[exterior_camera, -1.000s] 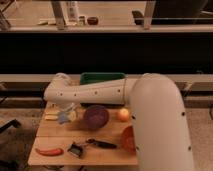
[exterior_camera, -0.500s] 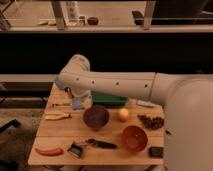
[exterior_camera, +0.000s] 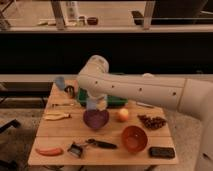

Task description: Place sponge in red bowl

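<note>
Noted above the wooden counter (exterior_camera: 45,131): smooth white arm (exterior_camera: 140,90) reaching in from the right, pincer (exterior_camera: 95,104) hanging just over the dark purple bowl (exterior_camera: 96,120). Glossy round red bowl (exterior_camera: 134,139) standing lower right of the pincer, near the front edge, apart from the purple one. Pincer apparently pinching the soft blue-grey sponge (exterior_camera: 92,103), long axis near vertical; carry judged rightward and frontward.

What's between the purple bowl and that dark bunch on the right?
A round orange fruit, in the camera view. The gripper hangs above the purple bowl, gripping the sponge.
</note>
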{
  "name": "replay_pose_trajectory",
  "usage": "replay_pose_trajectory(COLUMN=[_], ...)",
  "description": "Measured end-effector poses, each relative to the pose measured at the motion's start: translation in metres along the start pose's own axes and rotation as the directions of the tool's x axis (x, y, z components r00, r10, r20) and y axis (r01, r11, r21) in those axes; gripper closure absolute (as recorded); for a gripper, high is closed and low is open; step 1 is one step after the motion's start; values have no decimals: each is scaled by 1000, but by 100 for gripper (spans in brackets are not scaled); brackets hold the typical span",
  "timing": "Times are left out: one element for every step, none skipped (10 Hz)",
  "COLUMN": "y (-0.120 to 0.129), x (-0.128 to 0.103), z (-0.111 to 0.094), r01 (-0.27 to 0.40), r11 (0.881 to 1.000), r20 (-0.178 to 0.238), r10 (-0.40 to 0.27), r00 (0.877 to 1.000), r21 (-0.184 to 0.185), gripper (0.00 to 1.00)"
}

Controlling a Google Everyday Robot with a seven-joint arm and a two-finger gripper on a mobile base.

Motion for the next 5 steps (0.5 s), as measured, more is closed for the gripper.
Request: replay_pose_trajectory(y=[16,28,39,58,68], x=[20,37,52,76,87], z=[2,4,7,15,19], r01=[-31,-55,-78,-119,-138], r11=[1000,998,997,993,990], r20=[-4,-7,-8,-6,-4], r10=[31,55,78,118,138], r00=[1000,998,997,993,990], r21=[-3,-6,-10,-19,-21], gripper=[92,92,92,92,92])
